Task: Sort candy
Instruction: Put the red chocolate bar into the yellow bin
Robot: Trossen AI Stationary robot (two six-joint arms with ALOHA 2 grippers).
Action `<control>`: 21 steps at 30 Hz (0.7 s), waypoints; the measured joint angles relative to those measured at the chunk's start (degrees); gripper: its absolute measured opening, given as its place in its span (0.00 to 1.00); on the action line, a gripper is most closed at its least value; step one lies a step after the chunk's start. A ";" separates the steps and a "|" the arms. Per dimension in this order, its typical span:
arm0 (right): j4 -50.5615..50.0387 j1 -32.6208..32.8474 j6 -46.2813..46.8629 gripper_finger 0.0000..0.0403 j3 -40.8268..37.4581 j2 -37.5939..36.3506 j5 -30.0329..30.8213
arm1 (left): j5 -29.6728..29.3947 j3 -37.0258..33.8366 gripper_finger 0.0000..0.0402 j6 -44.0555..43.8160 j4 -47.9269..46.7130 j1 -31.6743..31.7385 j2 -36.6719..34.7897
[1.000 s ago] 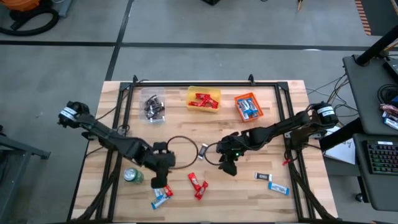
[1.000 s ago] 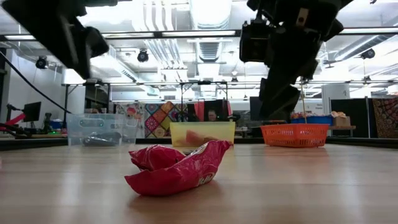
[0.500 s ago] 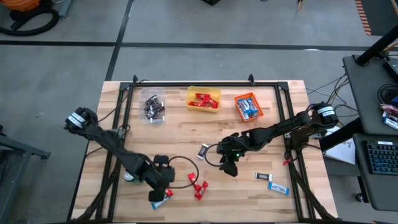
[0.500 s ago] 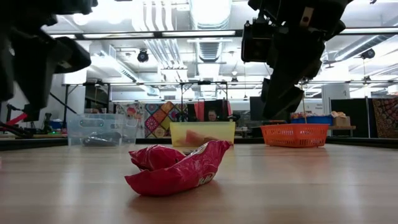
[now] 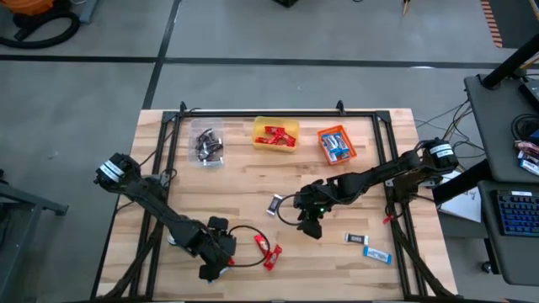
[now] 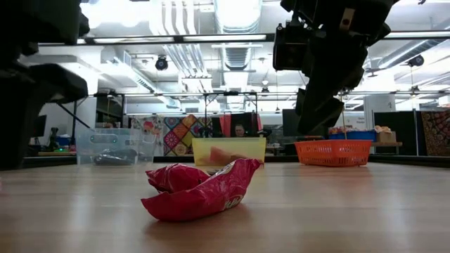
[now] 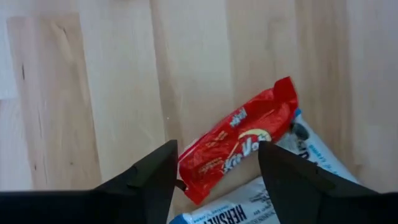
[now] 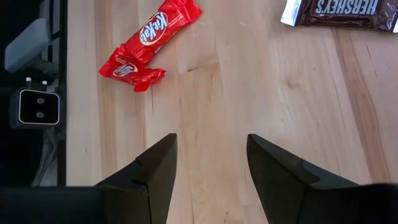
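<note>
My left gripper (image 5: 215, 268) is low over a small heap of candy near the table's near-left. In the left wrist view it (image 7: 217, 165) is open, its fingers on either side of a red bar (image 7: 239, 149) that lies on two blue-and-white bars (image 7: 311, 152). My right gripper (image 5: 310, 225) hangs open above bare wood at mid-table (image 8: 211, 155). Other loose candy lies flat on the table: two red bars (image 5: 268, 251) (image 8: 149, 46) (image 6: 200, 190), two dark brown bars (image 5: 275, 204) (image 8: 339, 12) and a blue-and-white bar (image 5: 366, 247).
Along the far edge stand a clear bin with dark bars (image 5: 207, 145), a yellow bin with red bars (image 5: 276, 135) and an orange basket with blue bars (image 5: 336, 145). A green can (image 5: 174, 240) is mostly hidden under my left arm. A black cable loop (image 5: 244, 244) lies beside my left gripper.
My left arm has swung toward the table's near edge and gone down over the candy heap at the near-left, now covering the blue-and-white bars in the high view. The cable loop has followed it.
</note>
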 joint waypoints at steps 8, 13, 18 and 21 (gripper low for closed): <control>0.09 0.00 0.00 0.45 0.00 0.00 0.01 | 1.53 0.11 0.51 1.19 0.13 0.00 2.48; 0.11 0.00 0.00 0.45 0.00 0.00 0.02 | 1.55 0.09 0.41 3.72 -0.36 -0.03 3.05; 0.13 0.00 -0.01 0.45 0.00 0.00 0.03 | 0.36 0.00 0.25 5.47 -1.23 0.04 3.04; 0.16 0.00 -0.05 0.45 0.00 0.00 0.04 | -1.19 0.00 0.16 5.51 -1.82 0.04 2.89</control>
